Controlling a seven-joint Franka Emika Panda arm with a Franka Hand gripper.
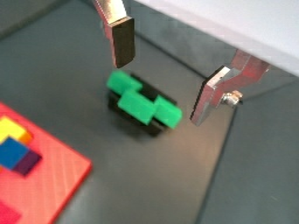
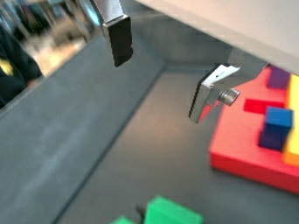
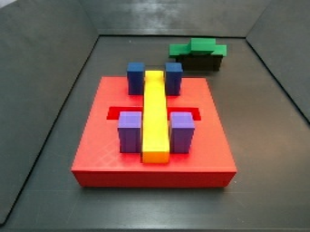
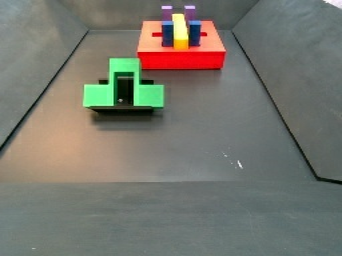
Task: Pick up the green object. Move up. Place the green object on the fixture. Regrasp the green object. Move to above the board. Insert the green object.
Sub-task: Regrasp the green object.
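Green object [image 1: 145, 98] on fixture [image 1: 136, 121], tool [image 1: 165, 76] open above

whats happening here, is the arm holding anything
No. The gripper hangs open and empty above the green object, which sits on the dark fixture, apart from the red board. The board carries a yellow bar with blue and purple blocks beside it. The green piece is not yet inserted.

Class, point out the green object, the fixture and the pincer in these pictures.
green object [image 4: 124, 94], a side view, on its top face.
fixture [image 3: 200, 63], a side view, on its dark side wall.
pincer [image 1: 163, 68], a wrist view, midway between its open fingertips.
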